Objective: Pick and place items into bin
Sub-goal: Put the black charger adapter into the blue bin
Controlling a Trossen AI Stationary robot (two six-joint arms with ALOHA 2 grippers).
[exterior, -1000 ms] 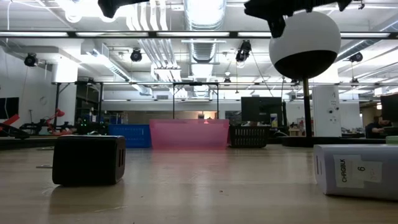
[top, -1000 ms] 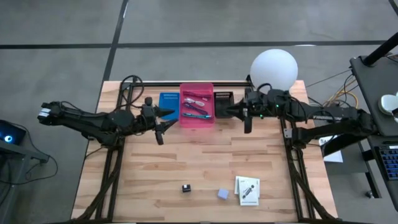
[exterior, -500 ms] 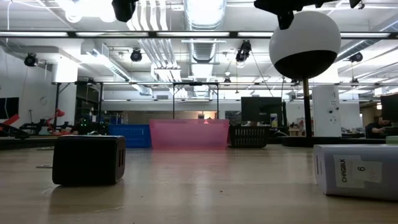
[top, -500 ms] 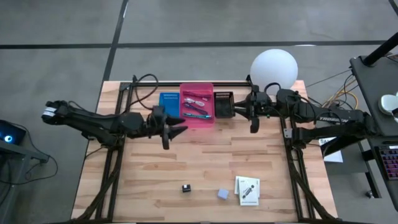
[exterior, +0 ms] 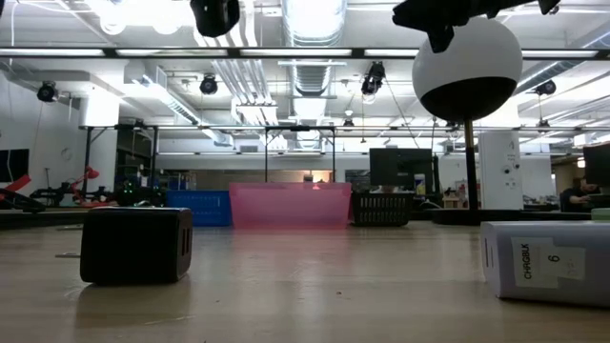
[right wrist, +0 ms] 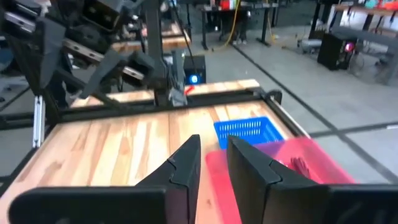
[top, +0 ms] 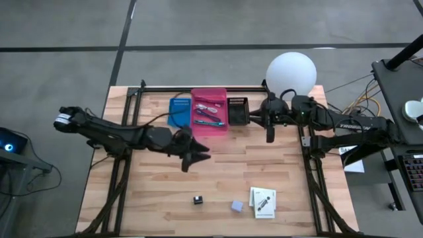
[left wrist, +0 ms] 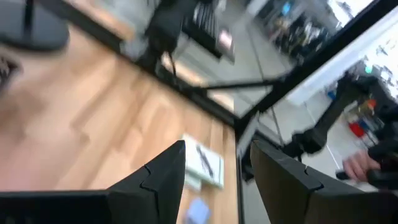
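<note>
Your left gripper (top: 200,157) hangs empty over the bare desk (top: 218,175) just in front of the pink bin (top: 210,112), jaws partly open. Your right gripper (top: 255,117) waits just right of the black bin, jaws nearly together, holding nothing. Pens and a white cable lie inside the pink bin. Well in front of it sit the black cube (top: 197,199), grey-blue cube (top: 236,205) and white card (top: 263,201).

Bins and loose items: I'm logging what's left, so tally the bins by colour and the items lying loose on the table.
Pink bin: 1
Blue bin: 1
Black bin: 1
Black cube: 1
Grey-blue cube: 1
White card: 1
Total: 6
</note>
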